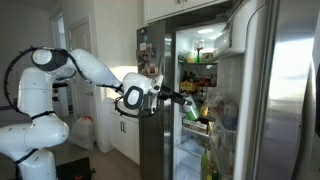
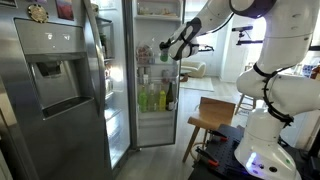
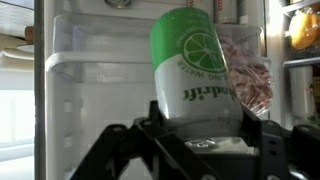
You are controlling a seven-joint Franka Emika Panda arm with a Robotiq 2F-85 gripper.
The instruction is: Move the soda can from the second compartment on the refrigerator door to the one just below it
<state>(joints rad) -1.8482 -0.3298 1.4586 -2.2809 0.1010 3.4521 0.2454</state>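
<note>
Soda can (image 3: 195, 70), green with a lime-slice logo, is clamped between the fingers of the Robotiq gripper (image 3: 205, 125), which is closed on its upper half. In the wrist view the can fills the centre, at 12 o'clock from the gripper body, and its lettering reads upside down. A clear door bin (image 3: 90, 60) on the white lining of the refrigerator door (image 3: 60, 110) lies at 9 o'clock from the can. A packet with a red-and-white pattern (image 3: 248, 75) shows just behind it at 3 o'clock.

In an exterior view the arm reaches into the open fridge, and the can (image 1: 192, 111) shows as a green spot at the gripper (image 1: 186, 102). The wide steel door (image 1: 288, 90) is at 3 o'clock, with bottles (image 1: 206, 160) in a lower bin at 5 o'clock.

By my judgement the pick is done: the can is gripped. I cannot tell whether it has fully cleared the second compartment. Lowering it into the bin below and releasing it remain.
</note>
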